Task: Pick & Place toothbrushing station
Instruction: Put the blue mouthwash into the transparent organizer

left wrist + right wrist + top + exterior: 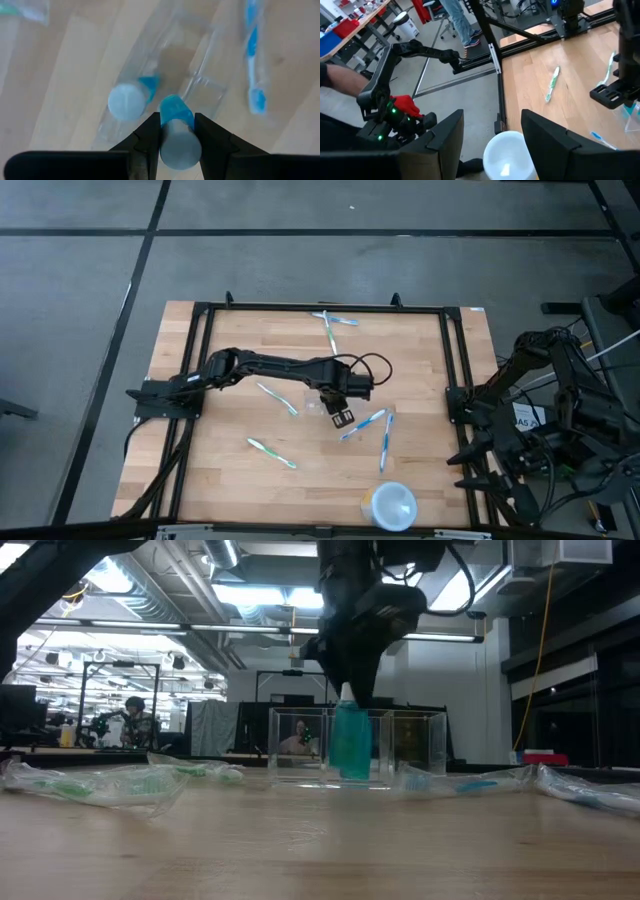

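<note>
The clear plastic holder (355,748) stands on the wood at mid-table, faint in the high view (314,405). My left gripper (341,418) reaches it from above and is shut on an upright blue tube (350,745) with a pale round end (179,147). A second pale round end with a blue body (126,101) shows beside it within the clear walls; whether it is a tube or a reflection I cannot tell. My right gripper (492,145) is open and empty, off the table's right side. My left gripper pinches the blue tube near its pale upper end (176,117) between its two fingers. The fingers (150,135) come from above, pointing down. The tube stands upright below them, its lower part (350,762) inside the holder's clear walls; whether it rests on the base I cannot tell.
Several wrapped toothbrushes lie around the holder: two far (330,325), one left (278,398), one near left (272,452), two right (362,423). A round white cup (392,505) stands at the near edge. A black frame (450,360) borders the table.
</note>
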